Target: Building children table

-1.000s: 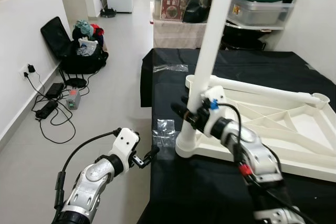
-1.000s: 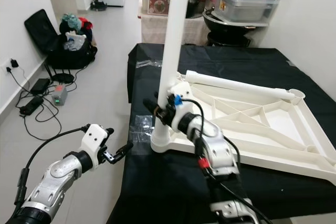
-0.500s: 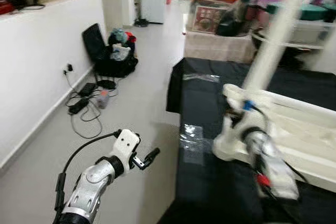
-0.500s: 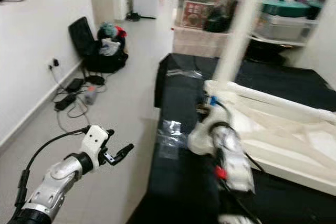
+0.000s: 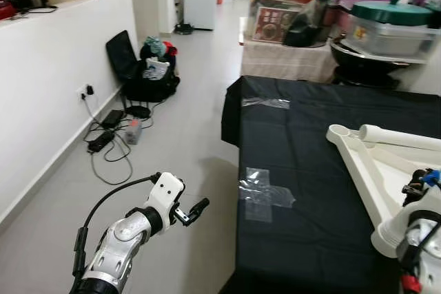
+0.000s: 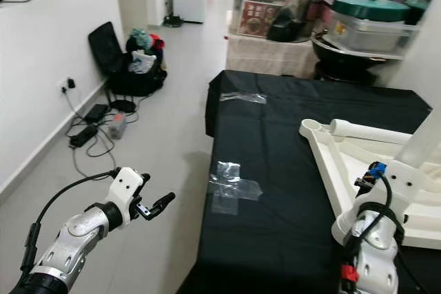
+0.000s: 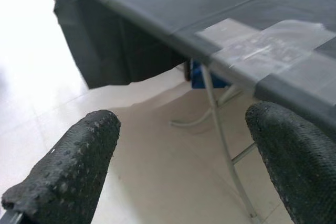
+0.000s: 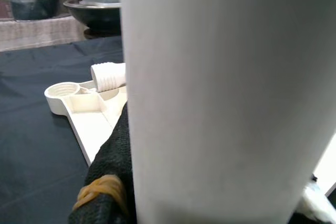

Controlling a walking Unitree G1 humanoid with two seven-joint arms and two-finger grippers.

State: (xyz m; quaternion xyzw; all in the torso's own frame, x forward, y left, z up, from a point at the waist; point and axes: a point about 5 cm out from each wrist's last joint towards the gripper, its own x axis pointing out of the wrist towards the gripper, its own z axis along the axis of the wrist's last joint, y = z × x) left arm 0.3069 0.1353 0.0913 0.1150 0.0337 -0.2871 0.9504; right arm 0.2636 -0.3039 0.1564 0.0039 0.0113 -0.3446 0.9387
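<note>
Camera swung left since earlier frame: bench [image 6: 275,170] and white tabletop frame [image 6: 331,163] now sit toward right edge, more floor [image 5: 179,170] in view. Right hand [image 6: 368,180] at frame's near corner, fingers pinching upright white leg [image 8: 226,93]. Second leg [image 5: 400,138] lies across frame. Left hand [image 5: 195,209] hovers over floor beside bench, fingers [image 7: 68,166] spread, empty. Clear tape patch [image 5: 265,194] on black cloth.

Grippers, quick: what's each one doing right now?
Left gripper: open, empty, beside the black table.
Right gripper: shut on the white table leg.
</note>
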